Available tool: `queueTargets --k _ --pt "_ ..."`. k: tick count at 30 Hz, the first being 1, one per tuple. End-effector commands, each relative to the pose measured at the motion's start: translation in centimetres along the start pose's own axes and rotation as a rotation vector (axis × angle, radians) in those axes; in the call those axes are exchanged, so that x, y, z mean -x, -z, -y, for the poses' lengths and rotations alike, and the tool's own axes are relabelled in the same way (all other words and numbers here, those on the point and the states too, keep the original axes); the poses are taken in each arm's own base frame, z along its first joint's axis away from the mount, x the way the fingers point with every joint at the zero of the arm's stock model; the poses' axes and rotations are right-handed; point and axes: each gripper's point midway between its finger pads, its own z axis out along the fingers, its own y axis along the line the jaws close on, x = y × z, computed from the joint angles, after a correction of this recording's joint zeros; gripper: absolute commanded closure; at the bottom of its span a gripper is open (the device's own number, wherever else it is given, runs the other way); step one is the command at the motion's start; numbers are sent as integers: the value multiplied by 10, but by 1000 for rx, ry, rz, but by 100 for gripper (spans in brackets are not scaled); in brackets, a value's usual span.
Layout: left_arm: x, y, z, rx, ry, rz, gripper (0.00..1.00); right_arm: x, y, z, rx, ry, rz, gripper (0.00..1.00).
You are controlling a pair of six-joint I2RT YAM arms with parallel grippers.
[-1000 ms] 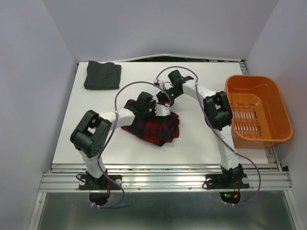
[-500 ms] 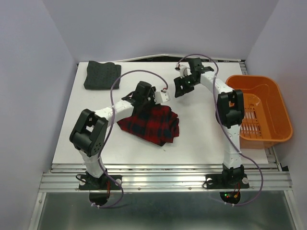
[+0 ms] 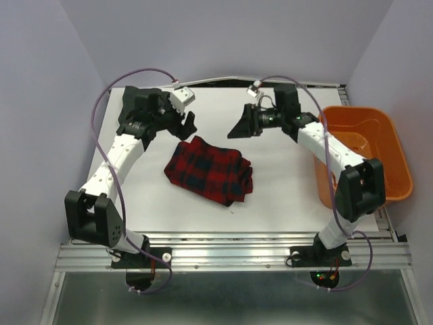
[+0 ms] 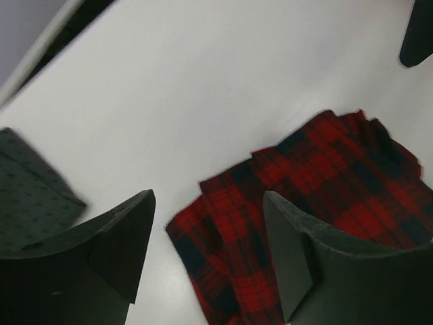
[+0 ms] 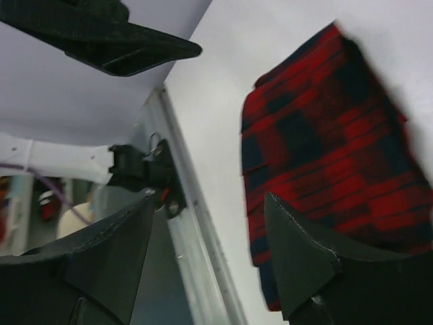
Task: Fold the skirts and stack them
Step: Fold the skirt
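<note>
The red-and-black plaid skirt (image 3: 208, 169) lies folded in the middle of the white table (image 3: 284, 183). It also shows in the left wrist view (image 4: 318, 176) and the right wrist view (image 5: 325, 135). My left gripper (image 3: 188, 122) hangs open above and behind the plaid skirt's far left corner, holding nothing (image 4: 208, 200). My right gripper (image 3: 238, 128) hangs open above the skirt's far right side, also with nothing in it (image 5: 210, 200). The dark charcoal dotted skirt (image 4: 27, 186) lies at the far left; in the top view my left arm covers it.
An orange plastic basket (image 3: 352, 110) stands at the table's right edge, partly behind the right arm. Purple walls close in the back and both sides. A metal rail (image 3: 230, 250) runs along the near edge.
Both grippers have let go of the plaid skirt, opened and risen. The left arm swung back to the far left, the right arm drew back to the right. The skirt lies flatter.
</note>
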Motion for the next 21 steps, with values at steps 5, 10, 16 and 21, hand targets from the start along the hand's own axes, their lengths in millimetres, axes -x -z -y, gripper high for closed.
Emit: queueTargets --k 5,10,16,21 --pt "-103 -30 79 -440 613 -102 33 -104 -59 21 177 -351 -181 29" --pt "-155 -67 53 -423 817 -152 40 -132 -66 97 35 -367 -219 30" --pt "-191 -92 25 -369 996 -146 48 -147 -58 194 -154 -351 -311 31" --pt "-176 -78 28 -378 932 -112 43 -113 -55 203 -172 -301 -319 34"
